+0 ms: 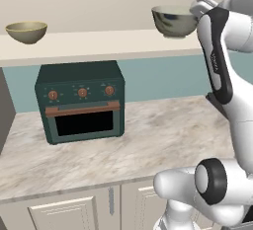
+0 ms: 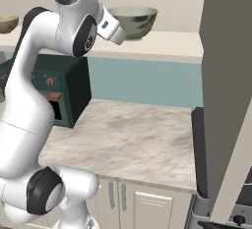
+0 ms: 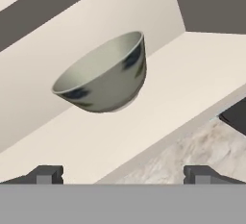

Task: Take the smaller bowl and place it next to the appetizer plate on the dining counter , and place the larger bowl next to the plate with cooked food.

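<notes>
The larger bowl (image 1: pixel 174 20) (image 2: pixel 133 21) (image 3: pixel 103 74), grey-green with dark brushed marks, stands on a cream shelf (image 1: pixel 99 44) above the counter. The smaller bowl (image 1: pixel 26 31) (image 2: pixel 7 24), olive-tan with a light rim, sits at the far left of the same shelf. My gripper (image 3: pixel 123 175) is raised to shelf height, open, and faces the larger bowl from a short distance with nothing between its fingers. In the hand view the picture is rolled, so the shelf slants. The appetizer plate, the plate with cooked food and the dining counter are out of view.
A dark green toaster oven (image 1: pixel 81 103) (image 2: pixel 64 90) stands on the marbled kitchen counter (image 1: pixel 158 140) below the shelf. A dark stove top (image 2: pixel 197 149) and a tall grey panel (image 2: pixel 226 75) are on the right. White cabinet doors (image 1: pixel 64 211) run under the counter.
</notes>
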Motion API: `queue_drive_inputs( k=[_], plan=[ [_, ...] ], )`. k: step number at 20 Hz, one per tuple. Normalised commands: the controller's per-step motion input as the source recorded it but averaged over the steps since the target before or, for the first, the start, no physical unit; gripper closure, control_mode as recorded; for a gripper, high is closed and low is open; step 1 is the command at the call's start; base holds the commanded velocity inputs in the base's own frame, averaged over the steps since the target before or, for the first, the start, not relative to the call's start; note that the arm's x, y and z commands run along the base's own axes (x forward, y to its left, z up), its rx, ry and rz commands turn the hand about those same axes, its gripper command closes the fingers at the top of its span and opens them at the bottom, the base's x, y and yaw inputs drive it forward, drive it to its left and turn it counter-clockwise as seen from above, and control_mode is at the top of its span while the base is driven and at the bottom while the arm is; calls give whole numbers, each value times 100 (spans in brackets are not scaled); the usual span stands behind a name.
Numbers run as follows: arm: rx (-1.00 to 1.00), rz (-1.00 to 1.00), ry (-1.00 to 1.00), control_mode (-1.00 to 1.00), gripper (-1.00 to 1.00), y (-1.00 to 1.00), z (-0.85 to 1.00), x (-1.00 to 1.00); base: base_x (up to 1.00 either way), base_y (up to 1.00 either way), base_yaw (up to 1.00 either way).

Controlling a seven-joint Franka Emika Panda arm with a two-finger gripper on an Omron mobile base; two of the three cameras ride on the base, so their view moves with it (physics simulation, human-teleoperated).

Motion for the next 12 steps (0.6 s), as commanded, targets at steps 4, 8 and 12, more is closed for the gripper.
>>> queue_drive_inputs(
  k=[4,8,12],
  plan=[
    [0,0,0,-100,-100,-3,0,53,0,0,0],
    [0,0,0,-100,-100,-12,0,51,0,0,0],
    [0,0,0,-100,-100,-14,0,47,0,0,0]
  ],
)
